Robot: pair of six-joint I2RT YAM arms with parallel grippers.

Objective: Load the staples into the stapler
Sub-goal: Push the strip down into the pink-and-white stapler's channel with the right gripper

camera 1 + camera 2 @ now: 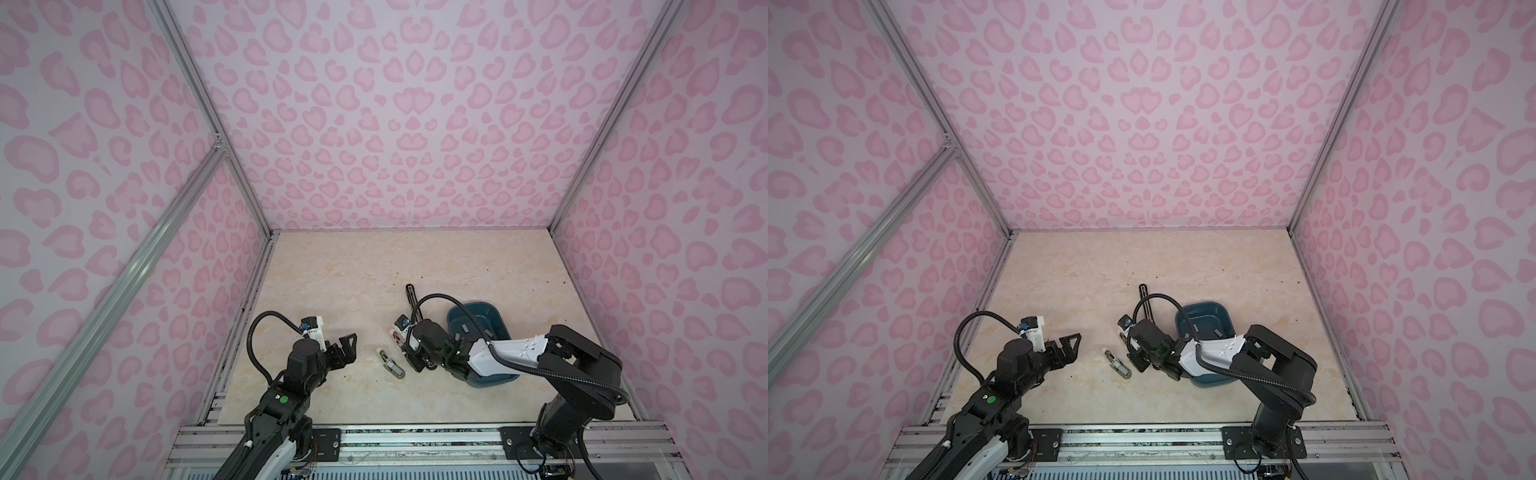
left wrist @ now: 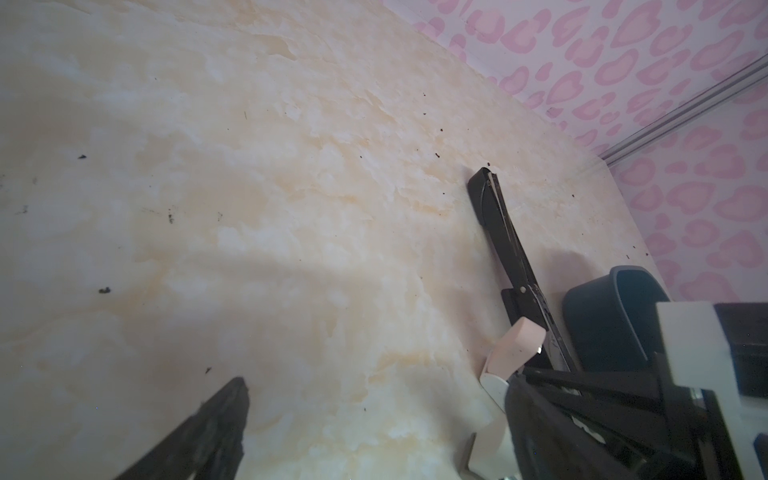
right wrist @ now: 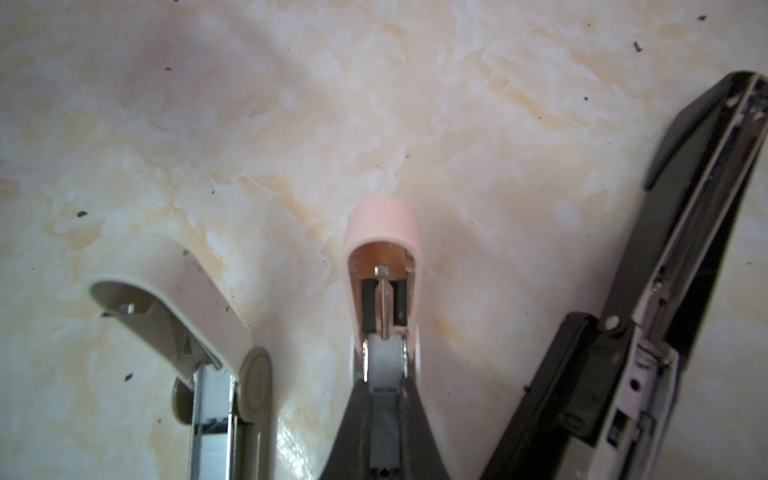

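Observation:
A pink stapler lies open on the marble table, its lid tipped back and its magazine bare, in both top views. My right gripper is shut on a flat grey strip of staples, which lies in line with that magazine, at its rear end. More staples lie in the blue bin. My left gripper hovers open and empty, left of the staplers.
A beige stapler lies open just in front of the pink one. A long black stapler lies open behind it, next to the bin. Pink patterned walls close in three sides.

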